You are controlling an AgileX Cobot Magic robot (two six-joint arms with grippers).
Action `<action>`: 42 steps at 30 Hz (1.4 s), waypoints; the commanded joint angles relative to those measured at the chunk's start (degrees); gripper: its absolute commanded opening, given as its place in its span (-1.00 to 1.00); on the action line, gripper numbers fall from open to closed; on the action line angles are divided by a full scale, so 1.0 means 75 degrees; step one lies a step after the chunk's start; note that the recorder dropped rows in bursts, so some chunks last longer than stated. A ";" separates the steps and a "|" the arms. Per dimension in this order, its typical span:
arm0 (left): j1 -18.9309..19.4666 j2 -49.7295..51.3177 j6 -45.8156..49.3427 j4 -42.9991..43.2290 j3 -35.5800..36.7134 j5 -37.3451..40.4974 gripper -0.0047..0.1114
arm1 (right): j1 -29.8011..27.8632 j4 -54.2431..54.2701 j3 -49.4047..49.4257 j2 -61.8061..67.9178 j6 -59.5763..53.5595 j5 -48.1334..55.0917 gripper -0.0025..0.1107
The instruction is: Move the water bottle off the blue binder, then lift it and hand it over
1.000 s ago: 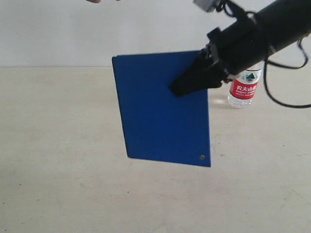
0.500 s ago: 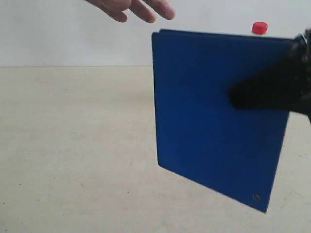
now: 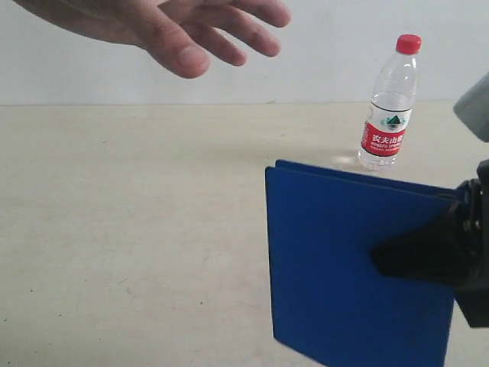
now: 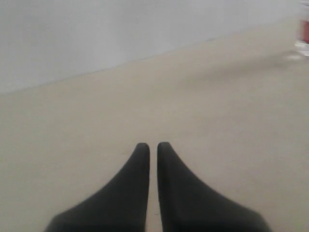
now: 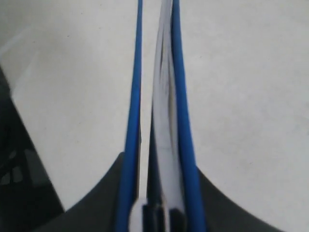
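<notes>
- Fingers (image 5: pixel 91 208) of the right gripper (image 5: pixel 157 166) clamp the blue binder (image 3: pixel 344 260), which sits lower than half a second ago.
- The water bottle (image 3: pixel 390 107) stands on the table (image 3: pixel 114 229) beyond them, now uncovered.
- A hand (image 3: pixel 176 30) has come closer.
- The left gripper (image 4: pixel 153 145) is nearly closed and empty.

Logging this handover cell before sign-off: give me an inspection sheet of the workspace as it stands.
Surface: beige table, bare, lightly scuffed.
Job's things: water bottle upright on the table, cap on, clear of the blue binder; binder held upright, white pages showing inside.
Clutter: nothing seen.
Claws: right claw shut on the binder; left claw shut, empty, over bare table.
Cables: nothing seen.
Surroundings: pale wall; a person's open hand above the table.
</notes>
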 commanded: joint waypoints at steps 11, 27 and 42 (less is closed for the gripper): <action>0.0176 0.0609 -0.4510 0.6019 0.0264 0.3575 -0.84 | 0.0019 0.1212 -0.0033 -0.0066 -0.1188 -0.1344 -0.96; -0.0324 -0.1265 -0.2052 0.5916 -0.1254 0.4497 -0.84 | 0.0019 0.1243 -0.0033 -0.0066 -0.1349 -0.1049 -0.96; -0.0692 -0.1265 0.1403 -0.0939 -0.0745 0.0722 -0.84 | 0.0019 0.1318 -0.0033 -0.0056 -0.1741 -0.0680 -0.96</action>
